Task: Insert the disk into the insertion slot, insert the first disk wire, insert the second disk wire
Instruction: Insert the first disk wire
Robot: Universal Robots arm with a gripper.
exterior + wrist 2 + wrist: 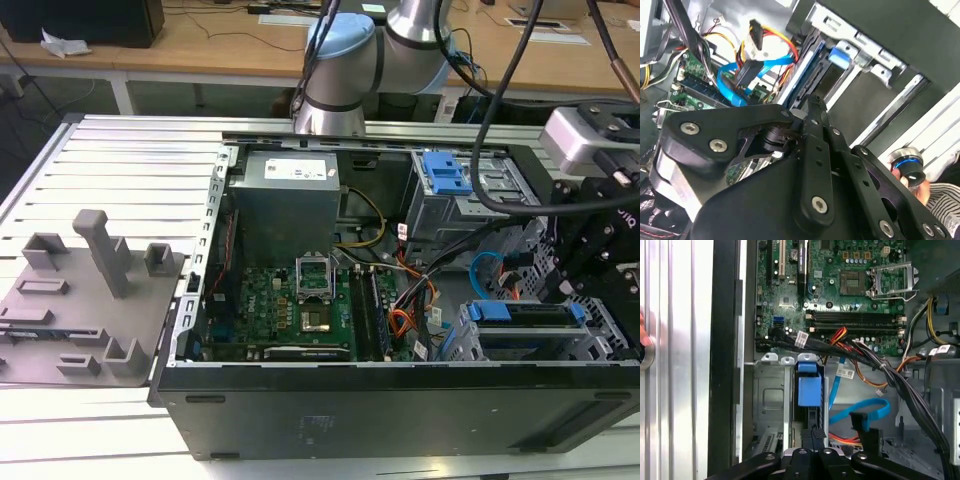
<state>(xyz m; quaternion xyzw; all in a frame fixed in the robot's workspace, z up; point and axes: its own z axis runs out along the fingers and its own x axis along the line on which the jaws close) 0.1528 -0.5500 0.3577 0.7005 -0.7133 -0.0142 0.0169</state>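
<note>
The disk (pixel 525 314), silver in a bright blue carrier, stands on edge inside the insertion slot (pixel 600 338), the low grey perforated cage at the case's front corner on the exterior view's right. In the first wrist view the disk's blue carrier (pixel 809 387) sits in the cage (pixel 771 400), and my gripper (pixel 813 433) is shut, its tips right at the disk's near edge; contact is unclear. The gripper (pixel 580 290) hangs over the cage's end. A blue disk wire (pixel 867 412) with a black plug lies loose beside the disk. The same wire (pixel 735 92) dangles in the second wrist view.
A taller grey cage with a blue latch (pixel 445 175) stands behind the slot. Black cable bundles (pixel 880 367) and orange wires cross between motherboard (pixel 300 305) and cages. A grey fixture plate (pixel 85 300) lies outside the case. A person's hand (pixel 910 175) rests on a knob.
</note>
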